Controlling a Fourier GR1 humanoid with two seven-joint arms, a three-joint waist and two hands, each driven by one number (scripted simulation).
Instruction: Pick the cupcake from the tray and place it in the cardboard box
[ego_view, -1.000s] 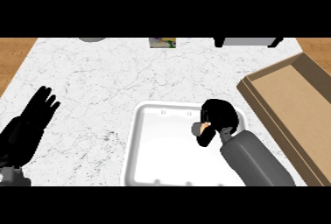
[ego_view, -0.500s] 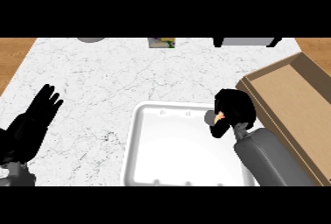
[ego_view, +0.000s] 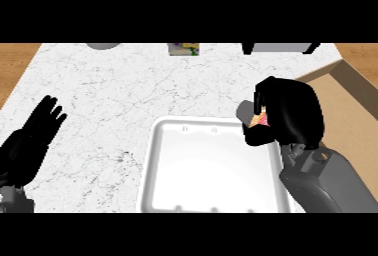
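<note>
- tray at counter centre-bottom
- cardboard box at 3 o'clock of tray
- right hand with cupcake between tray's 1 o'clock corner and box
- left hand at 9 o'clock, well apart from tray

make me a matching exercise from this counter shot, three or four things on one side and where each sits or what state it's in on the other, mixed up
Things:
1. white rectangular tray
2. small cupcake with pink top
3. brown cardboard box
4. black left hand

Places or states:
A. open with fingers up, by the view's left edge
B. at the counter's right edge
C. held in the curled black right hand
D. on the white marble counter, in the lower middle of the view

Pairs: 1-D, 2-C, 3-B, 4-A
</note>
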